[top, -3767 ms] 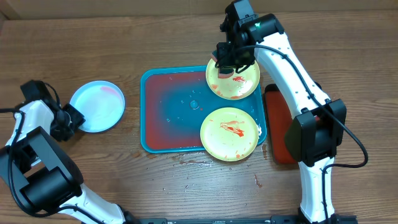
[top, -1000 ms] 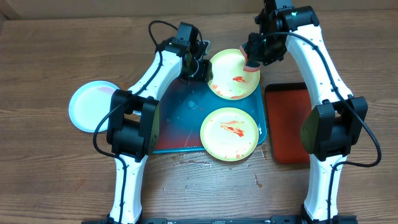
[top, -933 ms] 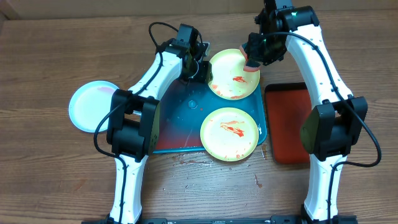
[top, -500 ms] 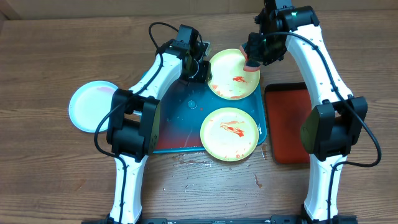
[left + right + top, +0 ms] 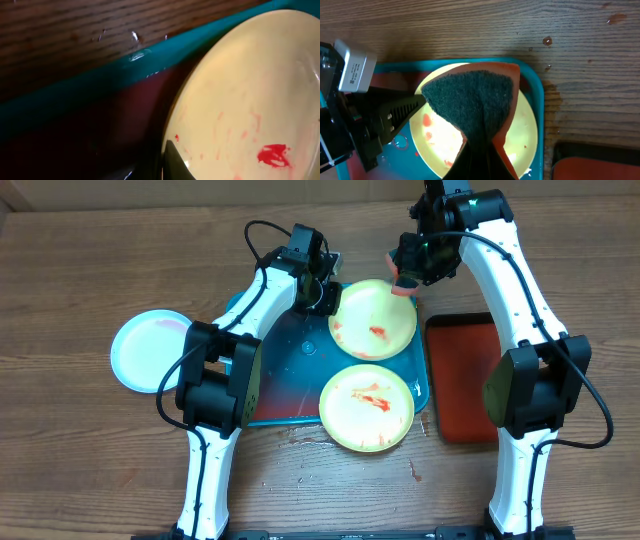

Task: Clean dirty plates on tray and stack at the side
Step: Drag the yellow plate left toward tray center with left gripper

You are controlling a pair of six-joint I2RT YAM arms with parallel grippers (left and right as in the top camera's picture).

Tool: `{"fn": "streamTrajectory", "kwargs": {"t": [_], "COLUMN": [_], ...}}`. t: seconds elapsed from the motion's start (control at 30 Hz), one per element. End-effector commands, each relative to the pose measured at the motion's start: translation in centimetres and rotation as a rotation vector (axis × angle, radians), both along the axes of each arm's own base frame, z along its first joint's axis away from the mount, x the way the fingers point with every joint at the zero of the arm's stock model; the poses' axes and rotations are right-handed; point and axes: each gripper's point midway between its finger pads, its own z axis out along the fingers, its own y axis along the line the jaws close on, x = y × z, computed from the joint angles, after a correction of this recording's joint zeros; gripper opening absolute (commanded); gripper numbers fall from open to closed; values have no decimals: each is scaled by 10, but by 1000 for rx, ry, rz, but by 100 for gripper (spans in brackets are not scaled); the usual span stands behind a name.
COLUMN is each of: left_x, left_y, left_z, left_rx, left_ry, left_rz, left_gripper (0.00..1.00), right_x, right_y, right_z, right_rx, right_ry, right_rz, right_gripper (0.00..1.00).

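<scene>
The near plate (image 5: 366, 407) lies in the near right corner of the tray (image 5: 285, 375). Beyond, the left arm reaches across, left gripper (image 5: 320, 296) clamped on the left rim of the far plate (image 5: 373, 320). The right gripper (image 5: 407, 272) pinches a sponge (image 5: 470, 95) over its far edge.

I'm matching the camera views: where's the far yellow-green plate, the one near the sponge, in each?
Overhead: the plate sits top centre.
Left wrist: the plate fills the right half.
Right wrist: lower centre, partly under the sponge.
Shared landmark: the teal tray rim, beside the plate in all three.
</scene>
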Motion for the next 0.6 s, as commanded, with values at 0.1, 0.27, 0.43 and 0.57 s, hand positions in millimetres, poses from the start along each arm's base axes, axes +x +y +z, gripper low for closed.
{"fn": "streamTrajectory", "kwargs": {"t": [0.1, 0.27, 0.43, 0.57], "left_x": [11, 7, -17, -36], "left_y": [53, 97, 137, 147], "left_z": [11, 39, 45, 38], "left_rx": [42, 95, 204, 255], "left_ry": [33, 45, 134, 213], "left_rz": [123, 204, 265, 269], "left_gripper": [4, 4, 4, 4], "right_x": [2, 3, 3, 6], "right_y": [7, 12, 20, 30], "right_z": [23, 24, 25, 27], "right_rx": [18, 20, 24, 30], "right_ry": [-59, -66, -81, -103], "right_rz": [20, 28, 44, 61], "right_gripper": [4, 4, 4, 4]}}
